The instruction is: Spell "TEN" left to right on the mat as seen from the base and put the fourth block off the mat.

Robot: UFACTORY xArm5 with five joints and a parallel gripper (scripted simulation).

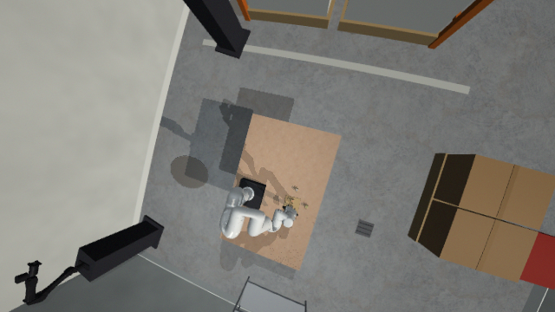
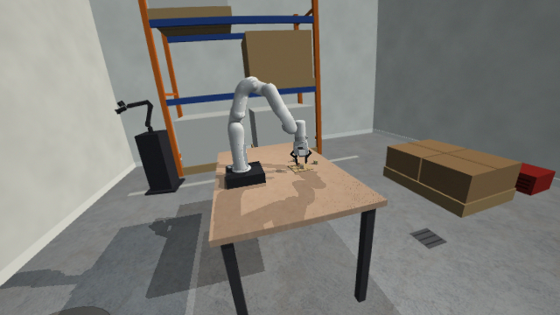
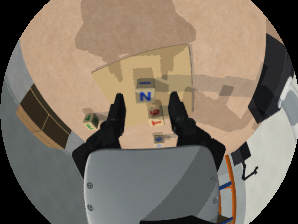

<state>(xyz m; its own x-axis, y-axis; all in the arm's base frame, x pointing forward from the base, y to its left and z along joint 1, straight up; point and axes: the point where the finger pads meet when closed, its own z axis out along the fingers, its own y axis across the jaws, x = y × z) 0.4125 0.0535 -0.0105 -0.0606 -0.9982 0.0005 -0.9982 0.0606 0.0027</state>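
Note:
The tan mat (image 1: 297, 200) (image 2: 302, 170) (image 3: 175, 57) lies on the table. A block with a blue N (image 2: 302, 166) (image 3: 145, 96) is on it; another face shows a blue bar. My gripper (image 2: 301, 163) (image 3: 146, 100) is partly open and empty, its fingertips either side of the N block in the wrist view. A block with a red T (image 3: 156, 121) and a red 6 or 9 is near the mat's lower edge in the wrist view. A green-lettered block (image 1: 305, 204) (image 2: 315, 162) (image 3: 91, 120) and a blue-marked block (image 1: 295, 188) (image 3: 159, 139) are off the mat. The blue-marked block's letter is unclear.
The black robot base (image 1: 257, 197) (image 2: 245, 176) stands on the wooden table (image 1: 299, 152) (image 2: 262, 207), away from the mat. The T block and the blue-marked block are close together in the wrist view. Shadows of the arm cross mat and table.

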